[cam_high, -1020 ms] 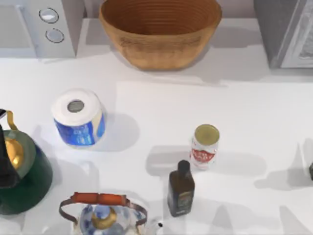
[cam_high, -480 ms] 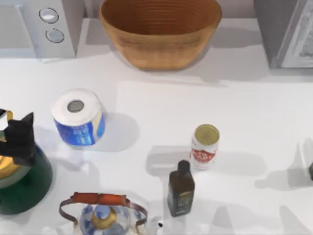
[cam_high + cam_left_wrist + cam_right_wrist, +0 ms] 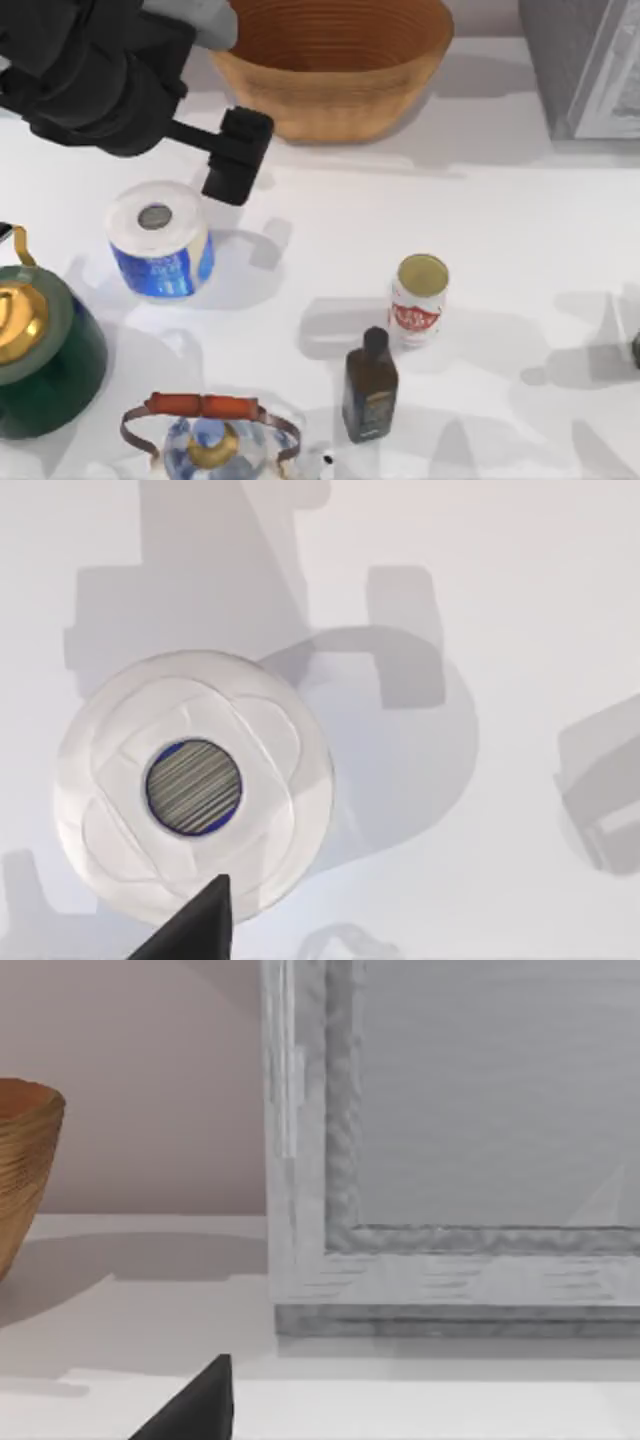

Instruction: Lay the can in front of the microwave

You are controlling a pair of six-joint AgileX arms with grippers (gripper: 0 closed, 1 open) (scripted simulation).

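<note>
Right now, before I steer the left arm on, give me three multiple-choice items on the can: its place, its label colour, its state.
1. Where is the can?
A in the basket
B beside the dark bottle
C on the paper roll

2. What colour is its label band?
A blue
B green
C red

3. What state is it in?
A upright
B lying on its side
C held in a claw

Key:
1 B, it stands on the table just behind the bottle.
2 C, a red band wraps the white tin.
3 A, its gold lid faces up. The left claw hovers over the rear left and the right claw sits at the right edge.
</note>
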